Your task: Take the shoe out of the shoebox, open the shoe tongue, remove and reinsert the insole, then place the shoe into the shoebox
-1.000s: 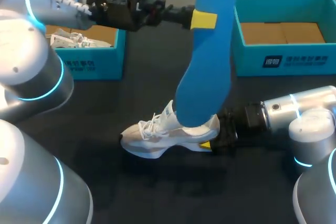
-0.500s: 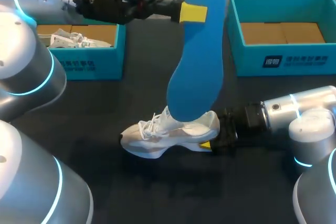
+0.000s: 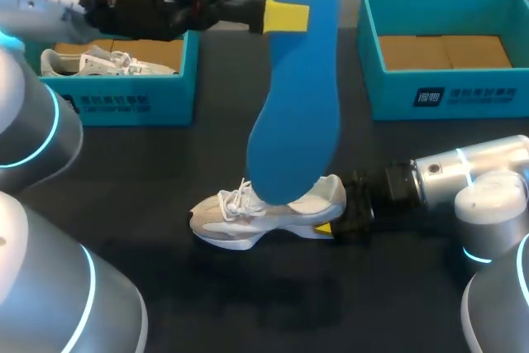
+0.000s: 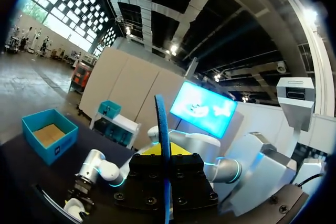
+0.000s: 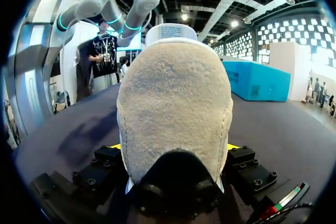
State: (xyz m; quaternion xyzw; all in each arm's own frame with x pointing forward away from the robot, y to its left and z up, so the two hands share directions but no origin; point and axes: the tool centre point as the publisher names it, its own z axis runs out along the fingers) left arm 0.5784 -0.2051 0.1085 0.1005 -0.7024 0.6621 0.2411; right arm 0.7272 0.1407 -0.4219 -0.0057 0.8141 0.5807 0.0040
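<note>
1. A white and beige shoe [image 3: 269, 212] is standing upright on its sole near the middle of the dark table [image 3: 165, 171], with its toe pointing left and its heel pointing right.
2. The right gripper [image 3: 335, 219] is reaching in low from the right and clamping the heel. In the right wrist view the heel [image 5: 176, 108] is filling the space between the fingers, and a sliver of yellow tip is showing on each side of it [image 5: 175, 148].
3. The left gripper [image 3: 285, 16] is reaching in high from the far left, with its fingers pinching the upper part of a blue insole [image 3: 293, 97].
4. The insole is hanging nearly upright, with its broad lower end over the shoe's opening. Whether that end is touching the shoe cannot be told.
5. In the left wrist view the insole [image 4: 164, 150] is showing edge-on as a thin blue line. It is running straight between the narrowly set fingers [image 4: 165, 153].
6. A teal shoebox, the left shoebox [image 3: 124, 97], is sitting at the far left of the table. A second shoe [image 3: 99, 62], pale and laced, is lying inside it.
7. The right shoebox [image 3: 446, 93], also teal, is sitting at the far right, well apart from the shoe on the table. Its brown cardboard floor is showing.
</note>
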